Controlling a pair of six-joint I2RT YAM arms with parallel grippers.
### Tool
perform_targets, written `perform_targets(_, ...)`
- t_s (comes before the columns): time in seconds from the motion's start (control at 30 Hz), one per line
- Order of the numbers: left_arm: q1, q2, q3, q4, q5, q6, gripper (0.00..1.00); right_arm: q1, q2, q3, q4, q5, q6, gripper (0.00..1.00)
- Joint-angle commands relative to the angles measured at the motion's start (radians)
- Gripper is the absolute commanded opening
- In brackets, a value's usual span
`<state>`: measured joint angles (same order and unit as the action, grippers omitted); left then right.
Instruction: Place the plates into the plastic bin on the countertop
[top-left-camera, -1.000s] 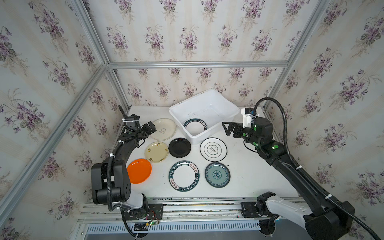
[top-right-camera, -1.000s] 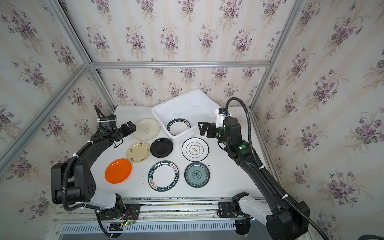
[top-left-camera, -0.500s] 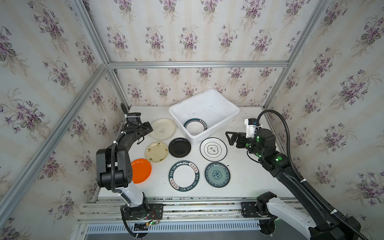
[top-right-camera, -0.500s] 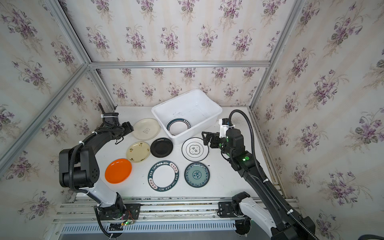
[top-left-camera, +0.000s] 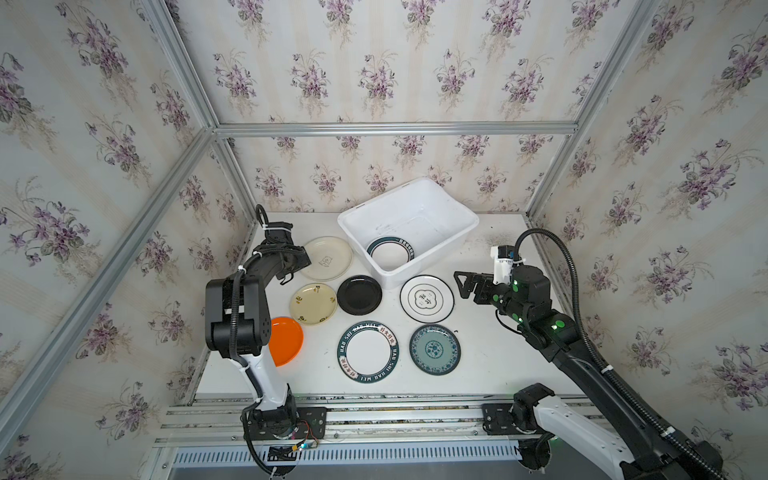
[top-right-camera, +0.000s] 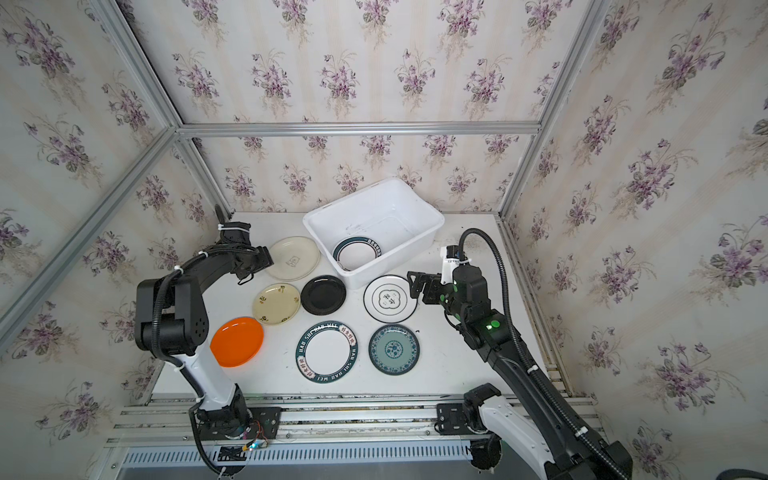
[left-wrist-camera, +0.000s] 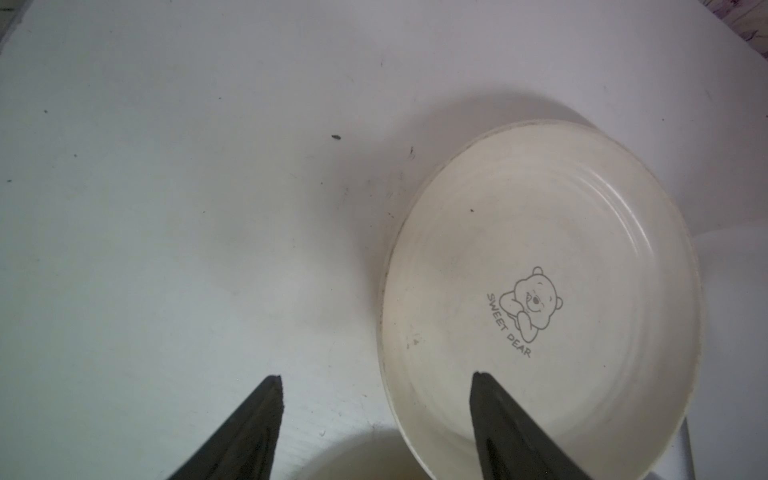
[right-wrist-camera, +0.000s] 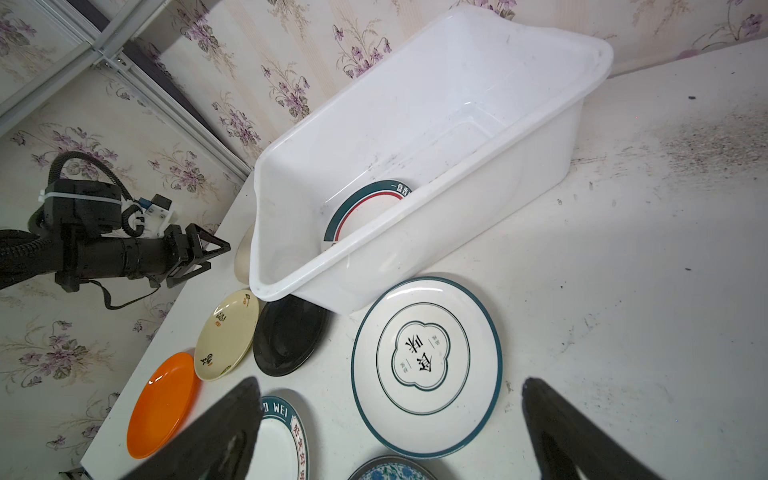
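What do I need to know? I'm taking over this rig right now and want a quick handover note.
Left gripper: open, fingers straddling the rim of the cream bear plate, which lies on the countertop.
Right gripper: open, empty, by the white emblem plate.
Done: one dark-rimmed plate visible in the plastic bin.
Left: seven plates on the countertop; the bear plate is likely next.

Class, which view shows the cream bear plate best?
Left wrist view: the cream bear plate is large, lettering legible. Both top views show it small; the right wrist view, only a sliver behind the bin.
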<state>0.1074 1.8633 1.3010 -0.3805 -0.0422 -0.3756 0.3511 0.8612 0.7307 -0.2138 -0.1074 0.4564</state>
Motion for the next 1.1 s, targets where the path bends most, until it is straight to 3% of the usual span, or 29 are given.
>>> perform_targets(0.0, -0.007, 0.008, 0.025, -0.037, -0.035, 0.014, 0.71, 0.001, 0.008, 0.003, 0.020, 0.014, 0.013, 1.00)
perform_targets(0.33, -0.031, 0.105, 0.140, -0.193, -0.152, 0.073, 0.64, 0.001, 0.048, -0.001, 0.048, 0.040, 0.016, 1.00)
perform_targets(0.53, -0.033, 0.152, 0.177, -0.204, -0.141, 0.084, 0.56, 0.000, 0.065, 0.004, 0.056, 0.037, 0.014, 1.00)
perform_targets(0.73, -0.037, 0.195, 0.228, -0.234, -0.137, 0.096, 0.56, 0.000, 0.071, 0.007, 0.057, 0.044, 0.016, 1.00)
perform_targets(0.87, -0.038, 0.213, 0.257, -0.257, -0.146, 0.103, 0.45, 0.001, 0.075, 0.009, 0.051, 0.045, 0.015, 1.00)
perform_targets(1.07, -0.039, 0.250, 0.319, -0.305, -0.162, 0.115, 0.45, 0.000, 0.071, 0.012, 0.041, 0.061, 0.019, 1.00)
